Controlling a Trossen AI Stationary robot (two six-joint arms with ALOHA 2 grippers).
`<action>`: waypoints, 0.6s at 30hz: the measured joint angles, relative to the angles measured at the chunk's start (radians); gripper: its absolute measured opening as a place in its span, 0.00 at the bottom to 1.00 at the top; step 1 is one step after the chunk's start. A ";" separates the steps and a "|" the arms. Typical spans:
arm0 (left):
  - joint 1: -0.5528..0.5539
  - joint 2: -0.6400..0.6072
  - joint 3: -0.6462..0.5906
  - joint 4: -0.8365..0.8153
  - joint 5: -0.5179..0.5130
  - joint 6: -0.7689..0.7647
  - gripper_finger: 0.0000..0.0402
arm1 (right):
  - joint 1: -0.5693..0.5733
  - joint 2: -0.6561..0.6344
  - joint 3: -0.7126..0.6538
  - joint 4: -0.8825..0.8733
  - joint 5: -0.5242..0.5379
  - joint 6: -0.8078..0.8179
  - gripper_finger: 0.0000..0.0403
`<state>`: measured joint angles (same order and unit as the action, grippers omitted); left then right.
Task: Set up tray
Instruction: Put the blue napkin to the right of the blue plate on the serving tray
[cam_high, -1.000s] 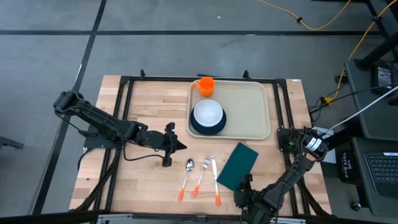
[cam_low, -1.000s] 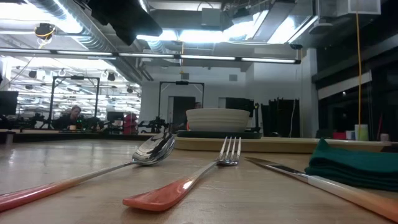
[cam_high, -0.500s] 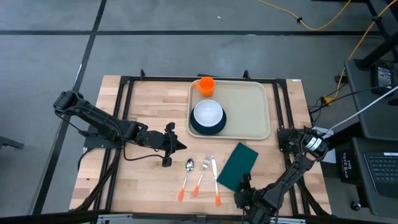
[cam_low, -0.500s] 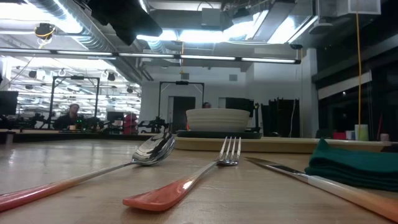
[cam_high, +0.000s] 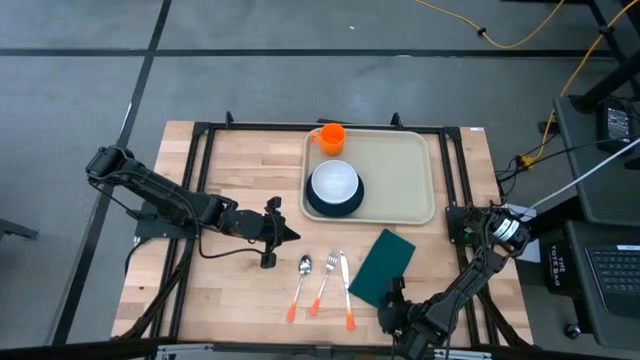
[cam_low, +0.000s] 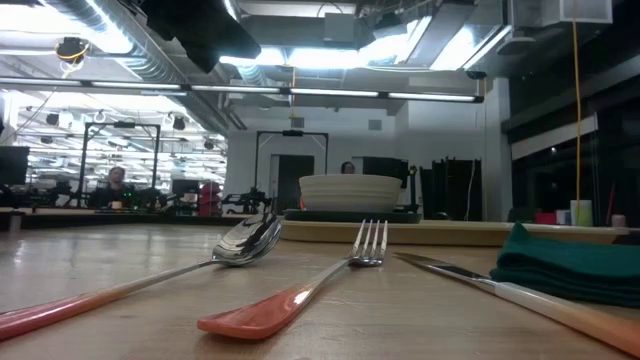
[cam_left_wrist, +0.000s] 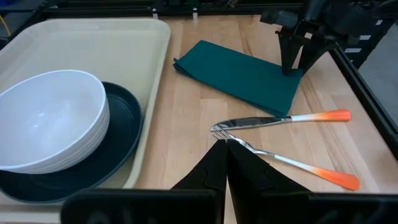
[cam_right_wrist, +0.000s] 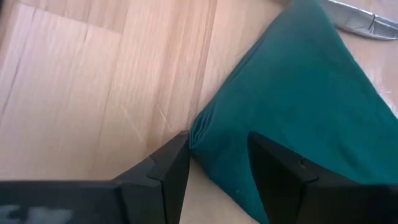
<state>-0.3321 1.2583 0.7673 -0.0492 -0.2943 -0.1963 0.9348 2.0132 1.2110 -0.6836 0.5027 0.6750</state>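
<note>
Right now, step in hand: I judge it is picking up the napkin (cam_high: 381, 267) to carry it to the tray (cam_high: 395, 175); my right gripper (cam_right_wrist: 214, 163) sits at the napkin's near corner, by the table's (cam_high: 235, 170) near edge.
Right gripper fingers: parted narrowly, straddling the napkin's corner edge, with nothing clamped as far as I can see.
Left gripper (cam_high: 288, 234): fingers closed together, holding nothing, waiting left of the cutlery near the table's middle.
Tray position: at the table's far right, long side along the far edge; the plate (cam_high: 333, 200) with the white bowl (cam_high: 333, 181) on it sits at its near left corner, the orange cup (cam_high: 331, 136) at its far left corner.
Doing it well: I would close only once the cloth edge is well between the fingers, lift cleanly so the fold does not drag, and keep clear of the knife (cam_high: 346, 289) just beside the napkin.
Right wrist view alone shows: the corner lying between the fingers; the high view hides that under the arm.
High view alone shows: the orange cup on the tray.
Low view also shows: the spoon (cam_low: 246, 242) and fork (cam_low: 366, 243) lying flat, tips toward the tray.
</note>
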 joint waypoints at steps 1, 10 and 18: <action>0.000 0.000 0.000 0.000 0.000 0.000 0.02 | 0.000 0.000 0.000 0.000 0.002 0.000 0.42; 0.000 0.000 0.000 0.000 0.000 0.000 0.01 | 0.000 0.002 0.000 0.000 0.012 0.027 0.40; 0.000 0.000 0.000 0.000 0.000 0.000 0.02 | -0.001 0.003 0.000 0.013 0.008 0.057 0.20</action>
<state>-0.3321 1.2583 0.7673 -0.0490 -0.2943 -0.1959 0.9342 2.0158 1.2106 -0.6704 0.5102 0.7317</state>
